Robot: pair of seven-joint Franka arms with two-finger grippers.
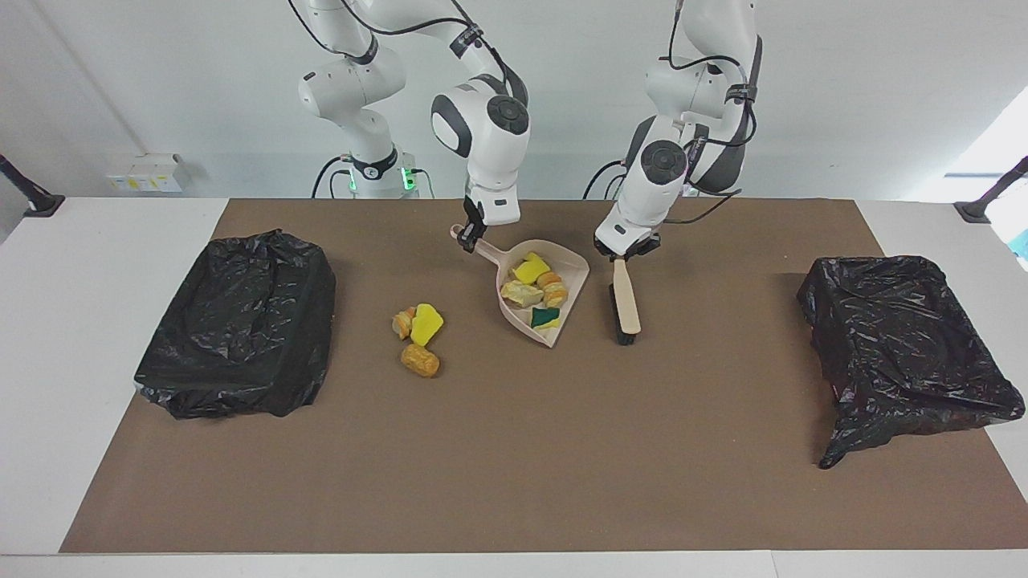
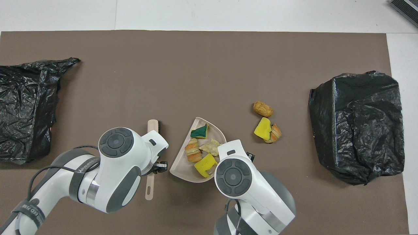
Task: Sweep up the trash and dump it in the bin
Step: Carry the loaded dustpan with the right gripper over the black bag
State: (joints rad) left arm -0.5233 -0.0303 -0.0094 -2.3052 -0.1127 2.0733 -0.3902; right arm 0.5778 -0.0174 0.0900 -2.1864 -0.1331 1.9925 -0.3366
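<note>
My right gripper (image 1: pixel 468 238) is shut on the handle of the beige dustpan (image 1: pixel 572 265), which rests on the brown mat. Several bits of trash lie in the pan: yellow (image 1: pixel 530 268), orange-tan (image 1: pixel 552 287), cream (image 1: pixel 520 295) and green-faced (image 1: pixel 546 317). My left gripper (image 1: pixel 626 255) is shut on the beige brush (image 1: pixel 626 301), held beside the pan and apart from it, with the black bristles low over the mat. Three loose trash pieces (image 1: pixel 419 329) lie on the mat toward the right arm's end. The overhead view shows the brush (image 2: pixel 152 125), the dustpan (image 2: pixel 181 167) and the loose trash (image 2: pixel 263 109).
A black-bagged bin (image 1: pixel 237 345) stands at the right arm's end of the mat. Another black-bagged bin (image 1: pixel 899 353) stands at the left arm's end. Bare mat stretches from the dustpan away from the robots.
</note>
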